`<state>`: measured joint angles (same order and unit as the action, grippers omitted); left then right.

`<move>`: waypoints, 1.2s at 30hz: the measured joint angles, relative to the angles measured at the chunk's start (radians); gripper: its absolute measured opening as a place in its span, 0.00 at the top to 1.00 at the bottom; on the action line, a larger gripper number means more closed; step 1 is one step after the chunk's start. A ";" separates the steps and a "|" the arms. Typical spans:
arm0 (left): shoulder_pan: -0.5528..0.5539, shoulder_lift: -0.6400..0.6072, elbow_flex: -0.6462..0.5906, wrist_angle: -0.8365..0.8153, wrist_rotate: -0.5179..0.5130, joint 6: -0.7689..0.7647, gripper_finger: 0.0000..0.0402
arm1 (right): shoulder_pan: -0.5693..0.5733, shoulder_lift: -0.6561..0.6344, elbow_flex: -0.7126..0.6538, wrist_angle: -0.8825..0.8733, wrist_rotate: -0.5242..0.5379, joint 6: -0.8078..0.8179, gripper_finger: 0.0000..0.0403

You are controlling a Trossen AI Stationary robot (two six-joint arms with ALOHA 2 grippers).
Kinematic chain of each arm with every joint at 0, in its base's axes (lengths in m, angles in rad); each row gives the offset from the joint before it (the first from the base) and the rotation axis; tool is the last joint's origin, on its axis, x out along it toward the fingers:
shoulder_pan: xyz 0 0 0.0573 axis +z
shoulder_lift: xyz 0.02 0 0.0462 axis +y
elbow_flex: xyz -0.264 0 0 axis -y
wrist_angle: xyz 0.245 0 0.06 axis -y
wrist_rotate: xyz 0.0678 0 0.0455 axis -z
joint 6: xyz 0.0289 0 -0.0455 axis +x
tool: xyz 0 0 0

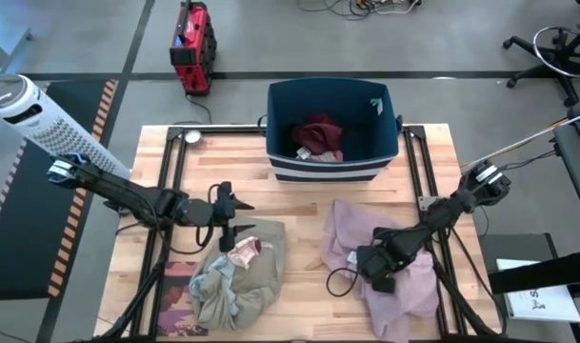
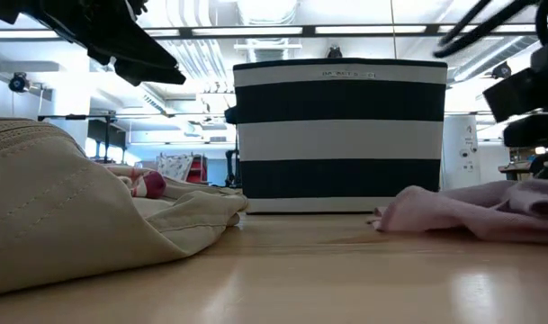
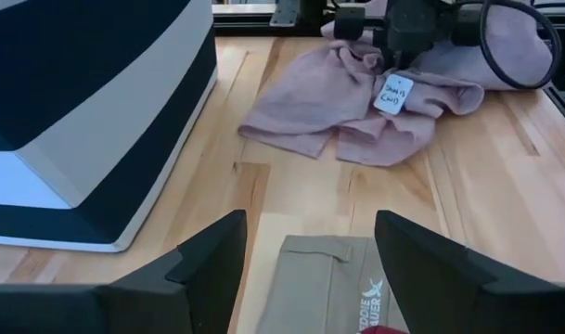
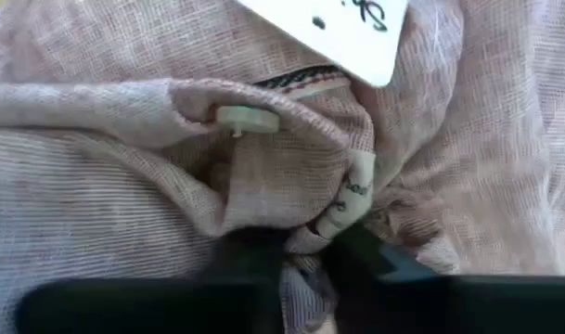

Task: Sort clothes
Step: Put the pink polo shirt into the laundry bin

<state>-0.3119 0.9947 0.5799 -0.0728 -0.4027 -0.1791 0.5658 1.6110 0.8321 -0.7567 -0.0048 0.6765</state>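
A large lilac-pink garment point(image 1: 404, 276) lies spread on the table's right half, with a white tag point(image 3: 393, 93) and a button point(image 4: 247, 118). My right gripper point(image 1: 370, 263) is down on it and shut on a fold. A khaki-beige garment point(image 1: 256, 272) lies heaped at the near left, with a grey-green piece point(image 1: 211, 284) and a small pink piece point(image 1: 246, 250) on it. My left gripper point(image 1: 234, 219) hovers open well above the khaki heap's far edge point(image 3: 328, 278), touching nothing. A maroon garment point(image 1: 318, 131) lies in the blue bin point(image 1: 280, 114). My right gripper pinches a bunched fold of the lilac-pink garment point(image 4: 305, 232) between its two fingers point(image 4: 365, 260), near the collar label and the button. The fingers come from above, almost straight down. The garment lies slack on the table around the hold.
The blue-and-white striped bin point(image 2: 336, 135) stands at the table's far middle. A flat book with a dark pinkish cover point(image 1: 180, 307) lies at the near left corner, partly under the khaki heap. Bare wood point(image 1: 304, 205) shows between the two heaps.
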 joint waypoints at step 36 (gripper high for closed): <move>0.000 0.001 -0.111 0.256 -0.041 0.013 0.50 | -0.121 -0.133 1.092 -0.336 0.741 -0.685 1.00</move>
<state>-0.3119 0.9955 0.4690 0.1837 -0.4435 -0.1661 0.4448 1.4781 1.9238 -1.0925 0.7359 -0.0081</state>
